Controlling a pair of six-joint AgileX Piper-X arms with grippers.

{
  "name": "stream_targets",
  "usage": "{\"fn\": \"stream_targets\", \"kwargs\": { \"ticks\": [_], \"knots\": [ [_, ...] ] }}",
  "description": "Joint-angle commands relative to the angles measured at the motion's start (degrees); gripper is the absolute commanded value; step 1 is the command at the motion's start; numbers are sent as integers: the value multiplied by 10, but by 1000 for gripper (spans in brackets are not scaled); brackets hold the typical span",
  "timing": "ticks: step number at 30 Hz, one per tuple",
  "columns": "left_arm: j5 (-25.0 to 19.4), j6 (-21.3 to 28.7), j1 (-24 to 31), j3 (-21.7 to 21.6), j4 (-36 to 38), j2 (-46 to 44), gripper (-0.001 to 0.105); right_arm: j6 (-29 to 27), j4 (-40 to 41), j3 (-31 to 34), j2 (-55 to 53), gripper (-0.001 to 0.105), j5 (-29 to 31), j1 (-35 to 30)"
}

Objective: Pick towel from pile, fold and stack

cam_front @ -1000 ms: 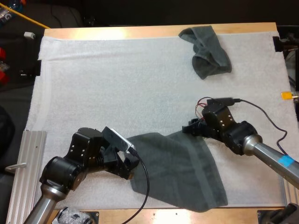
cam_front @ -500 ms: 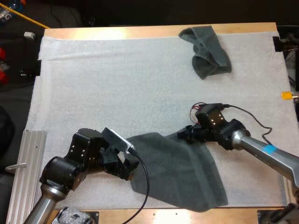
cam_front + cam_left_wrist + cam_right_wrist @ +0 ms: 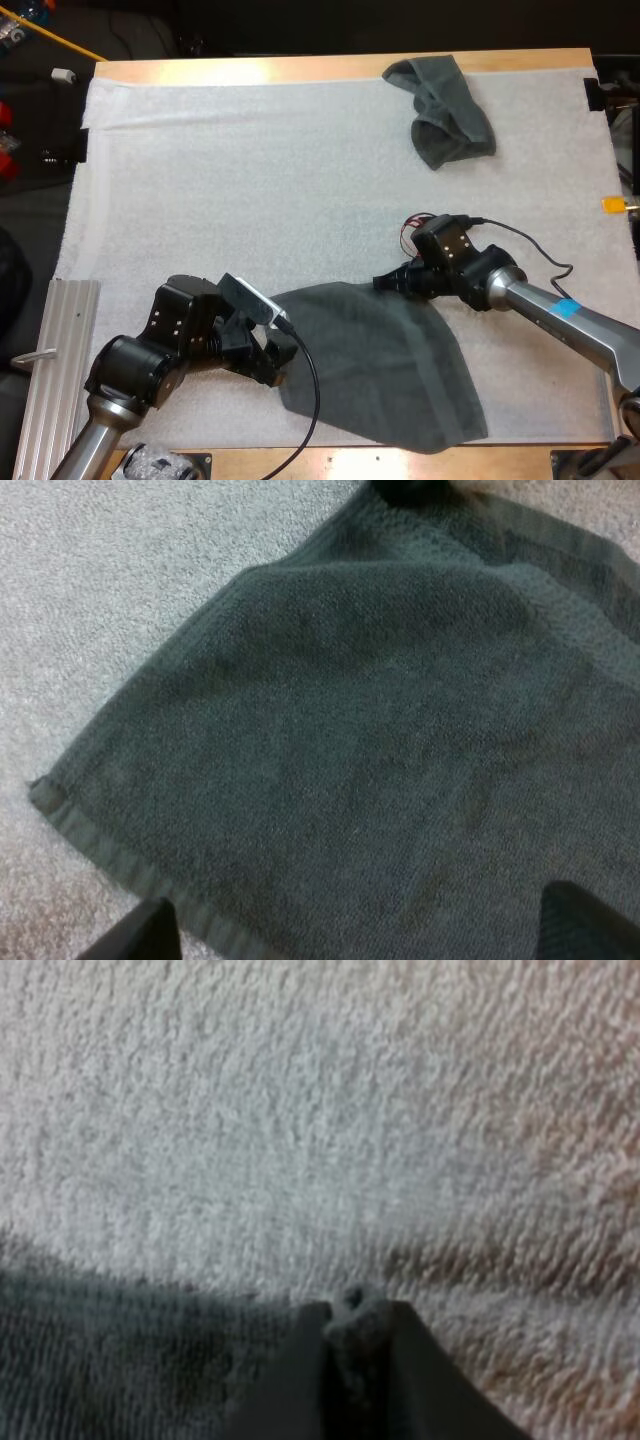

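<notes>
Your right gripper (image 3: 384, 282), clamping the far corner of the flat dark grey-green towel (image 3: 385, 385), has shifted left; left gripper (image 3: 280, 360) gapes at its left edge; white mat (image 3: 250, 180) beyond.

white mat (image 3: 250, 180) spread over wooden table (image 3: 300, 68), rumpled along the left edge. ribbed metal rail (image 3: 58, 370) just beside the mat's near left corner, thin metal loop (image 3: 28, 357) sticking out from its left side. crinkled clear plastic (image 3: 150, 465) near the rail's near end. small white object (image 3: 63, 74) beyond the far left corner.
</notes>
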Motion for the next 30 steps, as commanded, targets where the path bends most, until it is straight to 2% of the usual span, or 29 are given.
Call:
{"fn": "stream_targets", "kwargs": {
  "ticks": [1, 4, 6, 9, 16, 19, 23, 30],
  "knots": [
    [4, -5, -3, -1, 2, 1, 69, -5, 12, -4, -9, 0, 5, 0],
    [4, 5, -3, -1, 2, 1, 69, -5, 29, -4, -38, 0, 66, 0],
    [4, 27, -3, -1, 2, 1, 69, -5, 44, -4, -68, 0, 127, 0],
    [0, 59, -3, -1, -1, 1, 69, -5, 58, -4, -106, 0, 184, 0],
    [-5, 68, -3, -1, -52, 59, 69, -15, 80, -4, -128, 0, 189, 0],
    [-6, 64, -3, -1, -88, 117, 69, -15, 91, -2, -128, 0, 189, 0],
    [-33, 49, -3, -2, -152, 202, 69, -15, 100, -2, -128, 0, 189, 0],
    [-48, 46, -3, -43, -218, 333, 69, -15, 119, -2, -128, 0, 188, 0]
  ]
}}
